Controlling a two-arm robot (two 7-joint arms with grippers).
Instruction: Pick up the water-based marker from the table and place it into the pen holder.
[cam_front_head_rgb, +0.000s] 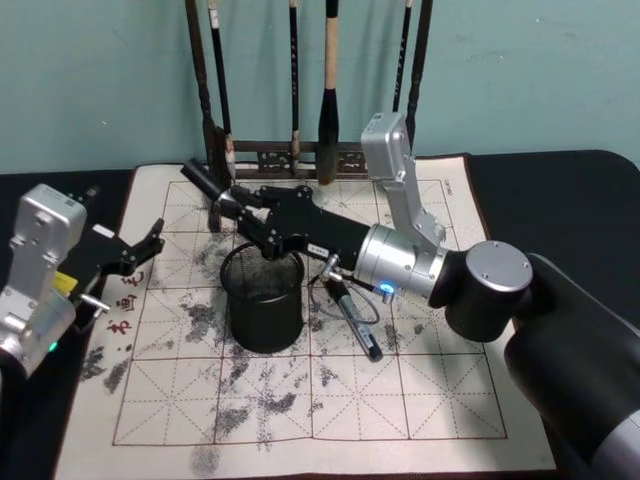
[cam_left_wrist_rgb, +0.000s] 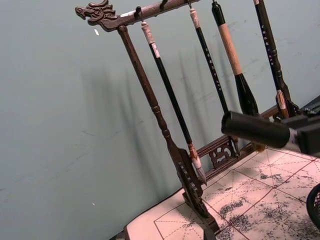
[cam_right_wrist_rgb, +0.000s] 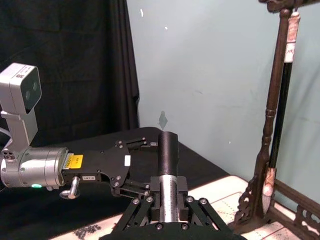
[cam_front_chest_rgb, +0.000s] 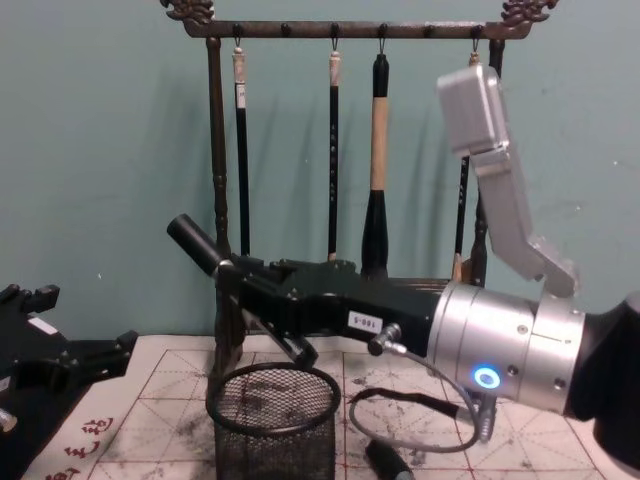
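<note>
Spreading out beneath the right gripper (cam_front_head_rgb: 238, 208), the pale gridded mat (cam_front_head_rgb: 420, 400) covers the black table (cam_front_head_rgb: 560, 190). It is ink-blotched, with open squares on the gripper's near side and toward the robot's right. Just behind the gripper stands the wooden brush rack (cam_front_chest_rgb: 215, 150), with brushes hanging from its top bar, so there is little room that way.

The right gripper reaches in across the mat from the robot's right, its fingers clamped on the water-based marker (cam_front_chest_rgb: 198, 248). The marker is raised off the mat and tilts up and away toward the robot's left. Just below the gripper sits the pen holder (cam_front_head_rgb: 265, 310), upright with its mouth open, and I can see only dark mesh inside. The marker is outside it, above the far rim.

Well off to the left of that gripper, at the mat's left edge, the left gripper (cam_front_head_rgb: 148, 250) has its fingers spread wide and holds nothing. A dark pen (cam_front_head_rgb: 355, 322) lies flat on the mat behind the right gripper's fingers, under the arm's wrist and beside the holder.

Red characters (cam_front_head_rgb: 127, 300) are printed on the mat by the left gripper, but I cannot read them. The white label (cam_front_chest_rgb: 358, 320) on the right gripper's body carries print too small to read, and the left gripper has a yellow label (cam_right_wrist_rgb: 75, 161)
</note>
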